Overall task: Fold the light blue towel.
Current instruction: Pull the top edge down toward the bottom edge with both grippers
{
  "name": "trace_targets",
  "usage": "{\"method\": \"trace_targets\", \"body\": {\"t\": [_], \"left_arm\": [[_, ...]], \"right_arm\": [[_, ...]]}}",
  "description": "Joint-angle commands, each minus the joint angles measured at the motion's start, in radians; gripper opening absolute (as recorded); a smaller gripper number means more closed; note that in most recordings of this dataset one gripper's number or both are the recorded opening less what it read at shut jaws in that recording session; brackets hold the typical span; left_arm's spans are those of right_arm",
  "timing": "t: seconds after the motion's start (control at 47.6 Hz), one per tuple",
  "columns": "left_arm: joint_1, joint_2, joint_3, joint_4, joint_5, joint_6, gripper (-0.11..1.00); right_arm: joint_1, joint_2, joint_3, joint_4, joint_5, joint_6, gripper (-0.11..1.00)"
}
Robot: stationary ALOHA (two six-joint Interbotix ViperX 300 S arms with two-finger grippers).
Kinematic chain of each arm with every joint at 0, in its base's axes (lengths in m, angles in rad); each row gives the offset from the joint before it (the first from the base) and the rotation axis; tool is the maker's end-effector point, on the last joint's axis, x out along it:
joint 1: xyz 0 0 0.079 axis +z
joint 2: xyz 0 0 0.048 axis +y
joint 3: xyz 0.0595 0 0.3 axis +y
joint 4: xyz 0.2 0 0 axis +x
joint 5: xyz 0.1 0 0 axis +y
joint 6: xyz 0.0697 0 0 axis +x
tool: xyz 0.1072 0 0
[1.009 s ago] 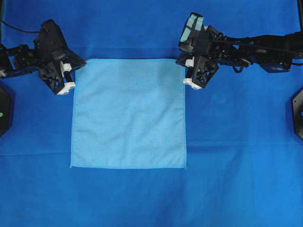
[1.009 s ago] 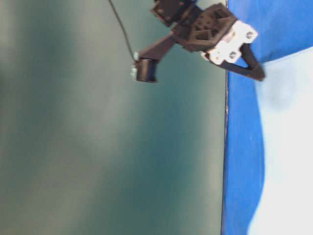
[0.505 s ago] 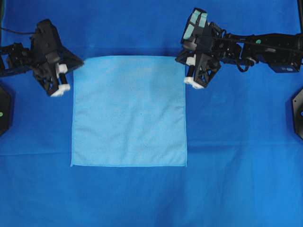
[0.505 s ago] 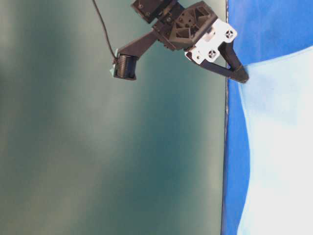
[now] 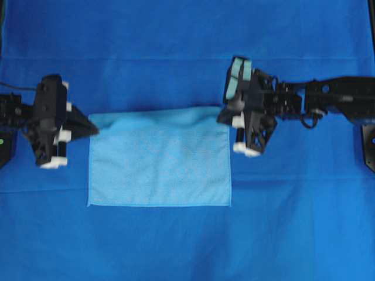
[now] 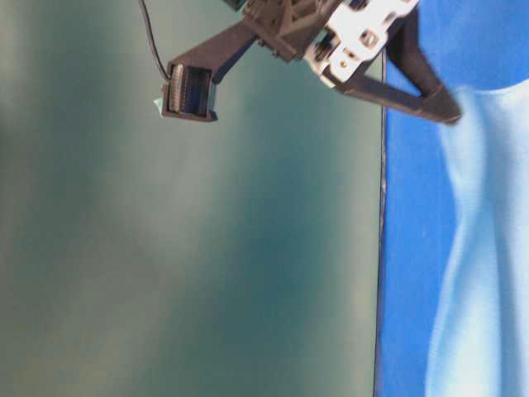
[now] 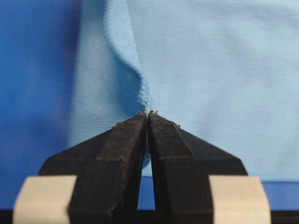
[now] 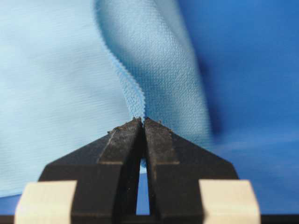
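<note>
You are mid-fold: left tool [image 7: 147,116] and right tool [image 8: 142,120] each clamp a far corner of the towel [image 5: 159,170]. Next, carry both toward 6 o'clock, aligning hems.

Both arms are matte black, built from lattice-like printed brackets with triangular cut-outs. The black left end effector [image 5: 88,127] and the black right end effector [image 5: 225,116] have tapering, rough-textured fingers [image 7: 126,154] seated on cream-white blocks; the blocks show small dark screws. A thin black cable [image 6: 153,45] runs to a small black camera housing [image 6: 190,91]
</note>
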Motion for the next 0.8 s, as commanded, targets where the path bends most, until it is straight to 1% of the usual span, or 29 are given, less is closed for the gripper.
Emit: {"method": "trace_targets", "body": {"t": [0.0,0.105,0.21,0.315,0.421,0.526,0.631,0.778], "left_arm": [[-0.078,0.003,-0.012,-0.002,0.000,-0.052,0.02],[-0.156,0.023,-0.018,-0.002,-0.002,-0.118,0.02],[-0.236,0.060,-0.032,-0.002,-0.005,-0.178,0.02],[-0.301,0.100,-0.052,-0.002,-0.005,-0.221,0.02],[-0.348,0.137,-0.071,-0.002,-0.005,-0.252,0.02],[-0.370,0.173,-0.086,-0.002,-0.006,-0.258,0.02],[-0.370,0.199,-0.092,-0.002,-0.012,-0.258,0.02],[-0.370,0.221,-0.094,-0.002,-0.041,-0.258,0.02]], "right_arm": [[0.049,-0.025,-0.005,0.011,0.006,0.020,0.02],[0.109,-0.025,0.000,0.011,0.009,0.063,0.02],[0.166,-0.023,0.006,0.012,0.005,0.120,0.02],[0.216,-0.017,0.006,0.012,-0.003,0.164,0.02],[0.255,-0.002,0.002,0.012,-0.021,0.199,0.02],[0.270,0.015,-0.003,0.012,-0.038,0.225,0.02],[0.270,0.038,-0.011,0.012,-0.041,0.250,0.02],[0.272,0.057,-0.021,0.012,-0.038,0.262,0.02]]}}
